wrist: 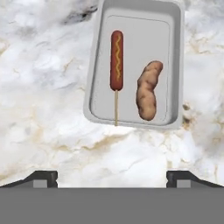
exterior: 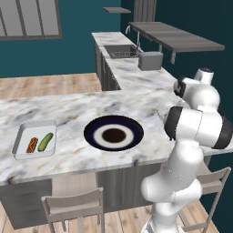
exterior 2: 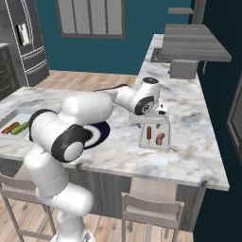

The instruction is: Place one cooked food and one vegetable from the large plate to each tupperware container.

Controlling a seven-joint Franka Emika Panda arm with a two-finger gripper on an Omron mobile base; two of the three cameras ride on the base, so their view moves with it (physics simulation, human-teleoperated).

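The large plate (exterior: pixel 113 133) lies bare in the middle of the marble counter; in the right base view my arm hides most of the plate (exterior 2: pixel 100 131). A tupperware container (exterior: pixel 35 139) at the left holds a hot dog (exterior: pixel 32 144) and a green cucumber (exterior: pixel 45 141). The second tupperware container (wrist: pixel 135 65) holds a corn dog on a stick (wrist: pixel 116 61) and a brown potato (wrist: pixel 148 89). My gripper (wrist: pixel 112 179) hangs open and empty above the counter just short of this container (exterior 2: pixel 155 134), its fingertips (wrist: pixel 46 178) wide apart.
Stools (exterior: pixel 75 205) stand along the counter's front edge. On the far counter sit a sink (exterior: pixel 119 51) and a grey box (exterior: pixel 150 60). A fridge (exterior 2: pixel 26 42) stands at the back left.
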